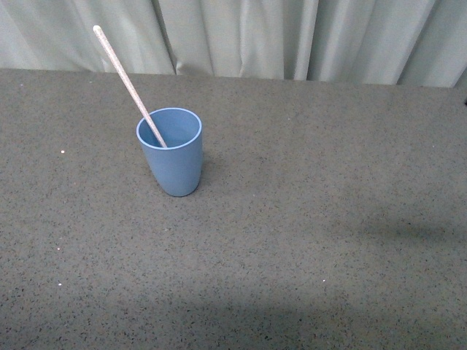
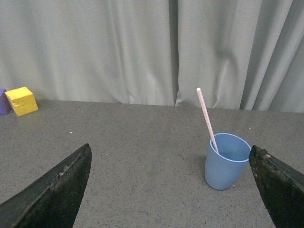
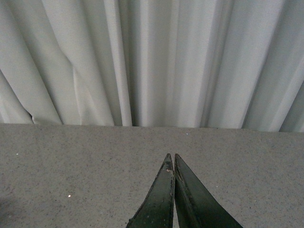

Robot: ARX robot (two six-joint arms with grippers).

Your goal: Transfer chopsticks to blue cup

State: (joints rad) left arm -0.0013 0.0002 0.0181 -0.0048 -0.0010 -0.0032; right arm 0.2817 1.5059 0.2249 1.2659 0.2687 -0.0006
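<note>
A plain, matte, handleless light-blue plastic cup (image 1: 170, 152) is found standing upright on the dark grey speckled table (image 1: 314, 219), left of centre in the front view and towards the far edge; a long, very thin, pale cream chopstick (image 1: 124, 76) is lodged inside it, its lower end hidden within the cup and its shaft rested against the rim; the stick is tilted up and away to the left in the front view (well over half of its length is seen above the rim). One stick only is observed. A pleated pale grey-green curtain (image 1: 292, 36) is hung behind the table's far edge.

The left tool (image 2: 169, 147) is recorded as released; its two dark fingers (image 2: 52, 190) are spread wide apart and nothing is held between them; the cup is seen beyond them, touched by neither. In the same view a yellow cube (image 2: 21, 100) is noted on the table near the curtain, well apart from the cup, with a purple object (image 2: 2, 102) just beside it (cut off by the picture's edge; its shape cannot be told).

The right tool (image 3: 171, 157) is recorded as clenched; its dark fingers are pressed together at the tips with nothing gripped; table and curtain are seen past it.
</note>
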